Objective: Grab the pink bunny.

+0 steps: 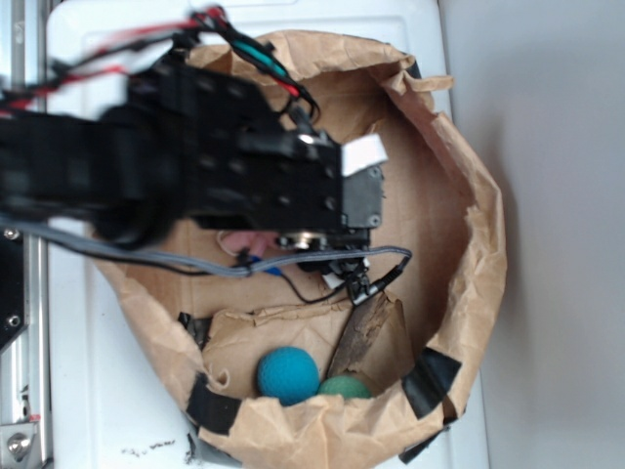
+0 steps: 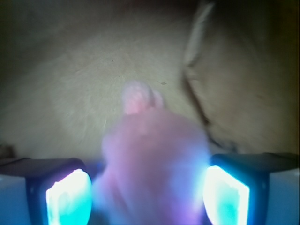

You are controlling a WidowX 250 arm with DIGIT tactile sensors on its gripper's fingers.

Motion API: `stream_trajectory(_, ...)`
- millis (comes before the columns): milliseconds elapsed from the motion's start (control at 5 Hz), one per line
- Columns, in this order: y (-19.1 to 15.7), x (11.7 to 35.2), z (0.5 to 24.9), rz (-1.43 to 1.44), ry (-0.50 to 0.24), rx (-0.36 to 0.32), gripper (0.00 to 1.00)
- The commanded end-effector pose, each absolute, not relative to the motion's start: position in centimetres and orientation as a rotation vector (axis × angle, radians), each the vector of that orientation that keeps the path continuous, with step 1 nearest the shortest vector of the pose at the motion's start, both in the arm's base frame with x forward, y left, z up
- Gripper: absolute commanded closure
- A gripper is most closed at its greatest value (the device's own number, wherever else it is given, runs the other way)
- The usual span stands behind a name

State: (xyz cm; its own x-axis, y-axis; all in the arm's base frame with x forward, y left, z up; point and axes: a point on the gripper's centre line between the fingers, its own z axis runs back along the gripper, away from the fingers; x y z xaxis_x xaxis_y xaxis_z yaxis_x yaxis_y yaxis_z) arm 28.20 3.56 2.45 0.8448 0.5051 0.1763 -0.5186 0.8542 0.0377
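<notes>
In the wrist view the pink bunny (image 2: 154, 154) is a blurred pale pink plush that fills the space between my gripper's (image 2: 146, 194) two glowing pads (image 2: 68, 197). One rounded ear (image 2: 136, 98) points away from me. The jaws stand wide apart on either side of it. A thin dark gap shows at the left pad, and the right pad is at the plush's edge. In the exterior view the black arm (image 1: 225, 166) reaches down into the brown paper bag (image 1: 469, 244). Only a small pink patch of the bunny (image 1: 250, 240) shows under it, and the fingers are hidden.
A blue ball (image 1: 288, 374) and a green ball (image 1: 344, 387) lie at the bag's near rim, beside a dark brown scrap (image 1: 363, 332). Black tape patches (image 1: 431, 381) hold the crumpled rim. Cables (image 1: 322, 266) hang below the wrist. The bag sits on a white surface (image 1: 127, 391).
</notes>
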Motion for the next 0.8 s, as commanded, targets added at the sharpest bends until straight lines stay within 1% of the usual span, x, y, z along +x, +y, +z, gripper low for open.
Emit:
stream_trajectory(0, 4.1, 28.4, 3.8, 0.557, -0.298, 0.029, 1.0)
stream_trajectory(200, 4.6, 28.2, 4.8, 0.577, -0.323, -0.009, 1.0)
stream_trajectory(400, 3.7, 31.8, 5.7, 0.573, -0.295, -0.048, 1.0)
stream_trajectory(600, 2.3, 32.0, 10.4, 0.611, -0.285, -0.038, 1.0)
